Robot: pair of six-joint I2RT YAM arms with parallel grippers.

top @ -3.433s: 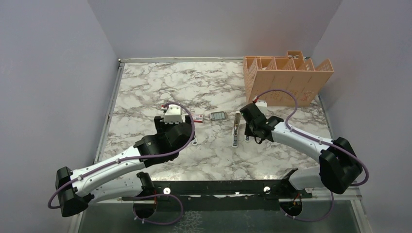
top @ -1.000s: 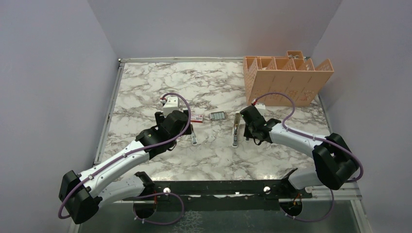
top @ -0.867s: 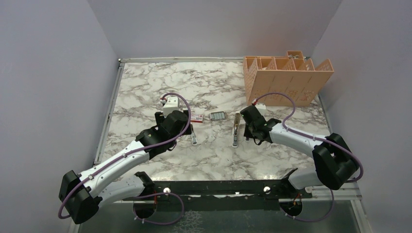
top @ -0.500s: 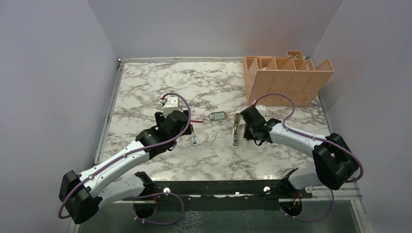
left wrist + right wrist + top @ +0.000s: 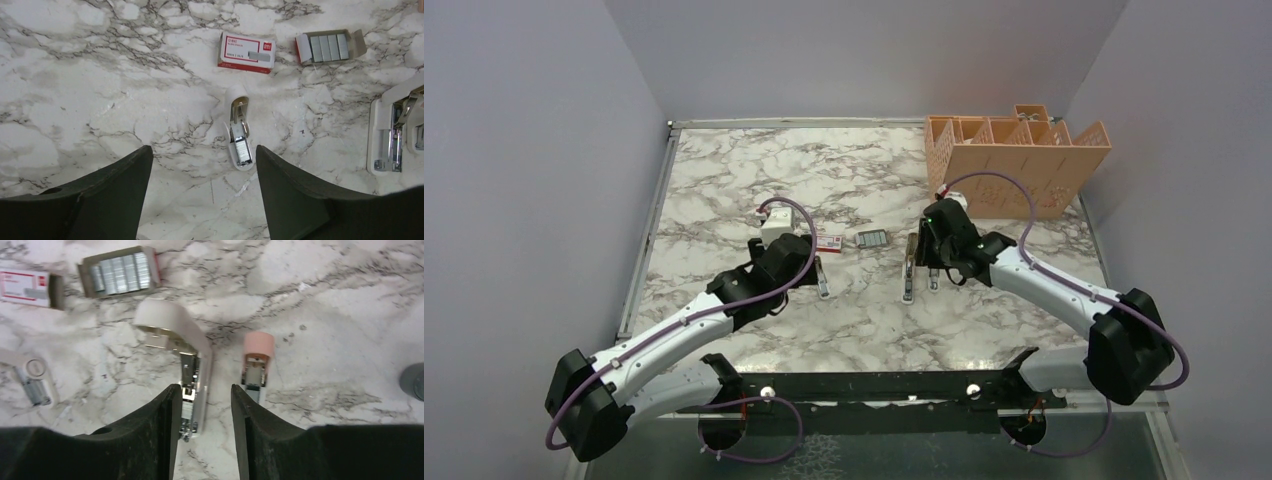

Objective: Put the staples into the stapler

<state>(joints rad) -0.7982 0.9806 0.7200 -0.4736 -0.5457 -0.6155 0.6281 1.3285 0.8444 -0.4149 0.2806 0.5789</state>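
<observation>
**A:** Near edge first. Left claw?

**B:** Left claw [image 5: 203, 152]: jaws spread wide, nothing between them. It hovers over the marble table [image 5: 100, 100] and touches nothing.

**A:** Right claw?

**B:** Right claw [image 5: 204, 390]: jaws partway apart, hovering above the white stapler [image 5: 192, 360]. There is a clear gap between the stapler and the finger [image 5: 270, 440] on the pink stapler's side. Not clamped on it.

**A:** State of that stapler?

**B:** Lying on the table, white top swung up at its far end, metal rail bared.

**A:** Neighbours?

**B:** Pink stapler [image 5: 258, 360] just beside it on the right, apart from it. Small white stapler [image 5: 238, 127] lies just beyond the left claw's tips, its metal channel facing up.

**A:** The staples?

**B:** Further back. Staples [image 5: 327, 47]: silvery strips side by side in a flat grey tray [image 5: 356, 42], lying on the marble just beyond the white stapler's raised top. No claw is near them. Red-and-white box [image 5: 246, 46] is near the tray on its left, not touching.

**A:** Far end?

**B:** Orange rack [image 5: 1014, 160] in the far right corner, well apart from both claws.
</observation>
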